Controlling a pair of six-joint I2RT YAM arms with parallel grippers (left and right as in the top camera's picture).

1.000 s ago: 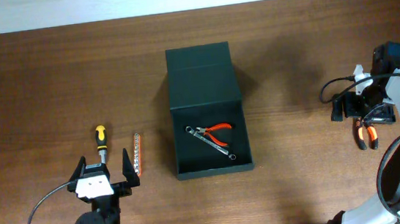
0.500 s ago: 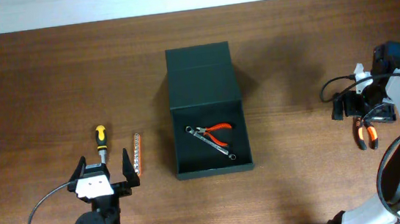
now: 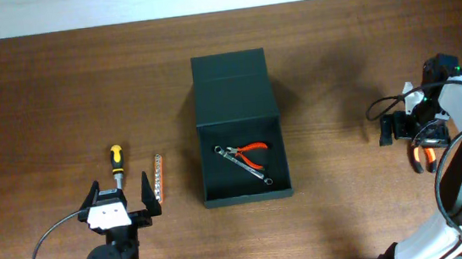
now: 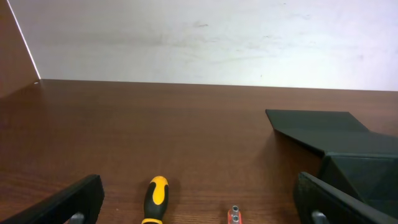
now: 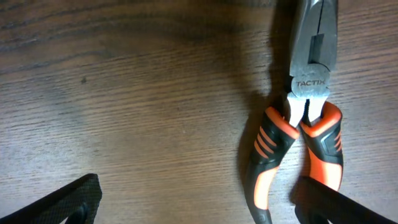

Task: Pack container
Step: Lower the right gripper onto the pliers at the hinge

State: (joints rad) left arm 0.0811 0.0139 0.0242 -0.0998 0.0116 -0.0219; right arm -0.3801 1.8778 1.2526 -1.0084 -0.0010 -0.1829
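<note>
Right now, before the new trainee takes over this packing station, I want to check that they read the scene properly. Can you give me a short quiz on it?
1. True or false: the dark green-black matte rectangular box has its flap lid shut.
2. Which tool lies inside that box? A) yellow-and-black-handled screwdriver B) red-handled pliers C) orange bit strip
3. Name the tool lying on the wood table beneath the open right gripper.

Key: 1 false, the lid is folded back; 2 B; 3 orange-and-black-handled pliers.
</note>
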